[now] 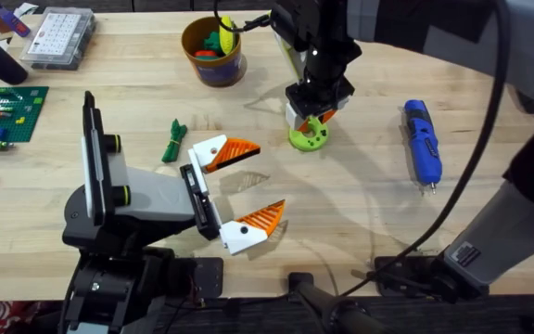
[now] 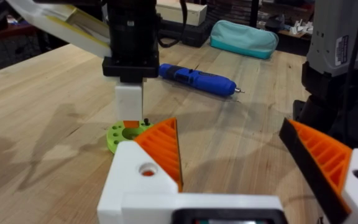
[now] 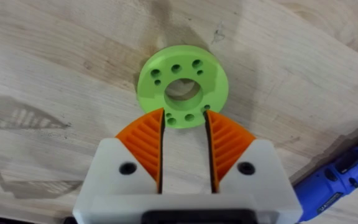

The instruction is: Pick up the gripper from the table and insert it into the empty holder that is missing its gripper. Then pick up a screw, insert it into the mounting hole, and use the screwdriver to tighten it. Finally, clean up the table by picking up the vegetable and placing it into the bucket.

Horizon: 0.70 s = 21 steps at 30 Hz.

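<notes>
Right fingers: orange pads part open, narrow strip of pale counter between them, no screw discernible in the gap; tips poised directly over near rim of lime-green ring, beside its small holes. Overhead view: right gripper pointing straight down on ring, centre-far on counter.

Left fingers: spread wide, empty, pads facing right toward ring, hovering near-left of it, well apart.

Screwdriver: flat on counter, right of ring, long axis running near–far, bit at near end. Lies right of right fingers, near but not touching; right arm clearly the closer one. Left arm would need to cross the ring to reach.

Vegetable: on counter, left of ring, just far of left fingers' upper pad; left arm nearer. Bucket farther back, left of right gripper, already holding coloured toys.

Judgement: screw stage at ring in hand; driver pickup turns on a rightward shift, grip across barrel.
</notes>
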Each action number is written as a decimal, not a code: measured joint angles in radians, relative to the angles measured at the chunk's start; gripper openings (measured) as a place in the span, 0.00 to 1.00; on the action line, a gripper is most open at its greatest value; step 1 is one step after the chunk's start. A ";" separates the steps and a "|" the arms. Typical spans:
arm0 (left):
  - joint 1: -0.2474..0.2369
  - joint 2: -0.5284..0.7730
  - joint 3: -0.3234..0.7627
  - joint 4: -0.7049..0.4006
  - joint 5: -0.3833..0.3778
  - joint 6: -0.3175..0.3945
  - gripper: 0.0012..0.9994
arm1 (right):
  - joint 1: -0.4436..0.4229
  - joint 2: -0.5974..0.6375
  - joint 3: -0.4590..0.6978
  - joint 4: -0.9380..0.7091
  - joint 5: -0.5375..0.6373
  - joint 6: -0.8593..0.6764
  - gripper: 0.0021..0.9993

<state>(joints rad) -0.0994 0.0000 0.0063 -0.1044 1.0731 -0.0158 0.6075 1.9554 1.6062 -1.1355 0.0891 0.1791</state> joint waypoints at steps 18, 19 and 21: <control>0.000 0.000 0.000 0.003 0.001 0.000 0.99 | -0.013 -0.102 -0.008 0.024 0.001 -0.001 0.38; 0.000 0.000 0.000 0.003 0.001 0.000 0.99 | -0.019 -0.115 -0.019 0.031 0.001 -0.001 0.38; 0.000 0.000 0.000 0.003 0.001 0.000 0.99 | -0.029 -0.146 -0.056 0.059 0.001 -0.001 0.38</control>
<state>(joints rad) -0.0998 0.0002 0.0063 -0.1017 1.0740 -0.0158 0.5787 1.8095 1.5500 -1.0766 0.0898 0.1785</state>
